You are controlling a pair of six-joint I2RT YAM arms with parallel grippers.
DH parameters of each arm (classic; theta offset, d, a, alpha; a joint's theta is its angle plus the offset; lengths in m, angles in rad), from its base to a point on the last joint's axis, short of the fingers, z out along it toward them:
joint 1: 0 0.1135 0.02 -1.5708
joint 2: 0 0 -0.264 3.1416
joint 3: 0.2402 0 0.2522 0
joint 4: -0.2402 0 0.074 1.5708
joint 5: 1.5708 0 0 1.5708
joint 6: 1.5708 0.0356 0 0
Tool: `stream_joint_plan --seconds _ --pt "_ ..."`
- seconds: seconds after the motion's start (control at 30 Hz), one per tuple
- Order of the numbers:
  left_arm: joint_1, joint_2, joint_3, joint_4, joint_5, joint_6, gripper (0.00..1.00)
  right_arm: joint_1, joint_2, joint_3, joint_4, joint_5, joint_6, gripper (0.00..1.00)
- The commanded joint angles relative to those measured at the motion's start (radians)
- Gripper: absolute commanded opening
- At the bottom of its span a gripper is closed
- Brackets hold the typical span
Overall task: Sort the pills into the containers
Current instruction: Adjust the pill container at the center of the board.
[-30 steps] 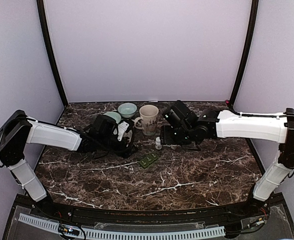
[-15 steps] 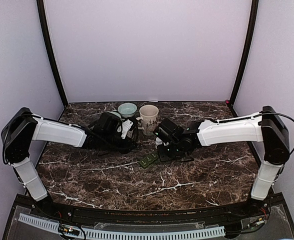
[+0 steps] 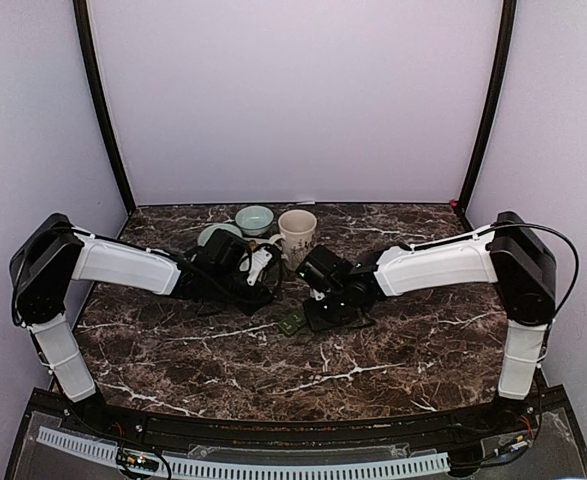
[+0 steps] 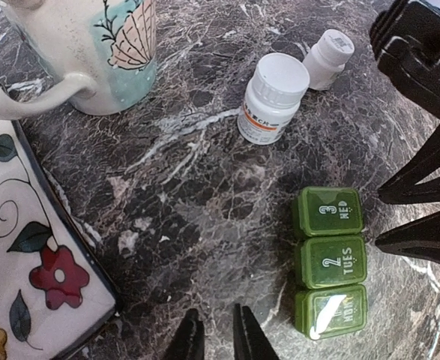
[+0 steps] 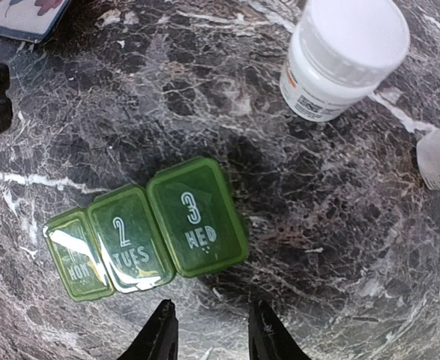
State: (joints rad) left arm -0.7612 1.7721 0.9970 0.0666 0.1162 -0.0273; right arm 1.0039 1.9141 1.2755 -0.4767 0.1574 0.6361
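The green pill organizer [image 5: 146, 231] lies lids closed at centre frame on the desk [image 5: 294, 225]. The right end effector [image 5: 208, 341] hovers released just below it; the left end effector [image 4: 216, 337] is nearly clenched, empty. A white bottle [image 5: 343, 56] sits upper right.

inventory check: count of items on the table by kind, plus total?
Pill bottles: 2, the larger white-capped bottle and the smaller white bottle
Green pill organizer (MON, TUES, WED lids closed): 1
Mug: 1
Bowls: 2, one pale green bowl and another partly hidden by the left arm
Floral-patterned flat item, identity unclear: 1
Total: 7
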Motion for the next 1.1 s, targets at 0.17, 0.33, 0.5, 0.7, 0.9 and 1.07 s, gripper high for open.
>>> stream_joint_plan --seconds 0.17,0.33,0.5,0.7,0.9,1.07 --pt "-0.021 -0.022 -0.029 -0.022 0.022 -0.020 0.18 -0.016 0.049 0.054 0.033 -0.051 -0.036 0.32" --pt "-0.021 -0.054 -0.052 -0.021 0.017 -0.032 0.18 -0.017 0.069 0.070 0.031 -0.077 -0.047 0.32" --pt "-0.023 -0.080 -0.077 -0.012 0.021 -0.051 0.21 -0.018 0.090 0.097 0.021 -0.100 -0.063 0.32" --pt "-0.023 -0.115 -0.103 0.001 0.018 -0.074 0.35 -0.017 0.119 0.137 0.017 -0.124 -0.076 0.32" --pt "-0.023 -0.149 -0.123 0.006 0.026 -0.085 0.53 -0.016 0.136 0.156 0.011 -0.131 -0.084 0.32" --pt "-0.023 -0.163 -0.135 0.007 0.053 -0.085 0.61 -0.018 0.143 0.157 0.019 -0.138 -0.086 0.32"
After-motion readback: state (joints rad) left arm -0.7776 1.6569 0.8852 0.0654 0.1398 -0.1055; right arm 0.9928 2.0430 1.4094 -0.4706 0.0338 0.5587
